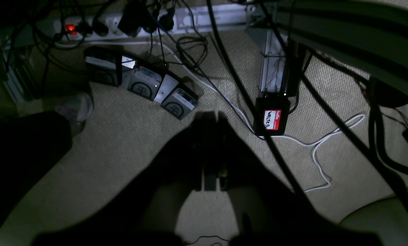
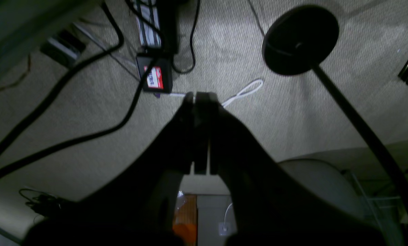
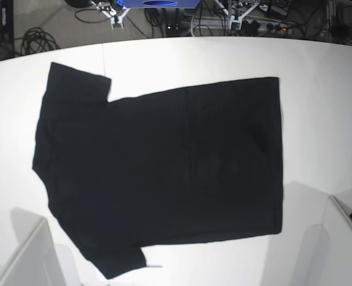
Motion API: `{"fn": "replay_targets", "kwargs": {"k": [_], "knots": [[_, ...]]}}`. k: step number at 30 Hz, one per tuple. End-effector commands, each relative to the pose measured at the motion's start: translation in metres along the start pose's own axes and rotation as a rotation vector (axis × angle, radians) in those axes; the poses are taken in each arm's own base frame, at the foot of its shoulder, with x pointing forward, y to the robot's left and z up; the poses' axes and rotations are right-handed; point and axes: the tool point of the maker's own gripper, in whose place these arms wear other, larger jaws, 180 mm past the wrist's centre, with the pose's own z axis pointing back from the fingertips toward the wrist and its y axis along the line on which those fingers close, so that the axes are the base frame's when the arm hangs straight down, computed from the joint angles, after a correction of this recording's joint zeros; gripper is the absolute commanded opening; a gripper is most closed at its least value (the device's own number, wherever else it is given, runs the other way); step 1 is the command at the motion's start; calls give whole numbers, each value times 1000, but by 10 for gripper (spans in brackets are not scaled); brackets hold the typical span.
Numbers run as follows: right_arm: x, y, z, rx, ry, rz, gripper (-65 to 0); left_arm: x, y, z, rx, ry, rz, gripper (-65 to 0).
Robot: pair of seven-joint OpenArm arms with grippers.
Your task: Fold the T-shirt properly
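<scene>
T-shirt folding has not begun: both hands are parked below the worktop edge, pointing at the carpeted floor. The left hand (image 1: 209, 118) has its fingers pressed together and carries nothing; beyond it lie a power strip (image 1: 121, 24), loose cables and a black box with a red label (image 1: 271, 116). The right hand (image 2: 200, 99) is likewise closed and empty, above the same labelled box and a round black stand base (image 2: 299, 39). The T-shirt (image 3: 164, 173) lies flat on the white worktop (image 3: 318, 65), plain black side up, sleeves toward the base view's left, hem toward its right. The next move likely calls for raising both arms over the worktop, parting the fingers, and pinching the cloth at one edge.
</scene>
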Motion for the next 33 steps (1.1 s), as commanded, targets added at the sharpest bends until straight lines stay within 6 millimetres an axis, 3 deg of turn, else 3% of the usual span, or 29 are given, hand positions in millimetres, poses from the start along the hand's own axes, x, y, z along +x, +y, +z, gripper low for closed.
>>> {"fn": "replay_targets", "kwargs": {"k": [1,7,12,16,24,33], "knots": [[-1,-4,0,-10,1,6,-650,-3,0,0,2,5,2,-650],[-9,-4,0,-9,12,6,-650,-11,0,1,1,17,1,-650],[-20,-16,0,-28,27,8,-650,-29,-2,4,-3,41,-18,-650],[-34,-26,2,-44,26,10,-650,-43,14,6,20,61,-30,-650],[-50,-28,10,-49,-14,8,-650,-47,42,19,58,-7,-60,-650],[-75,-31,24,-56,-44,16,-650,-70,51,40,65,-38,-91,-650]]}}
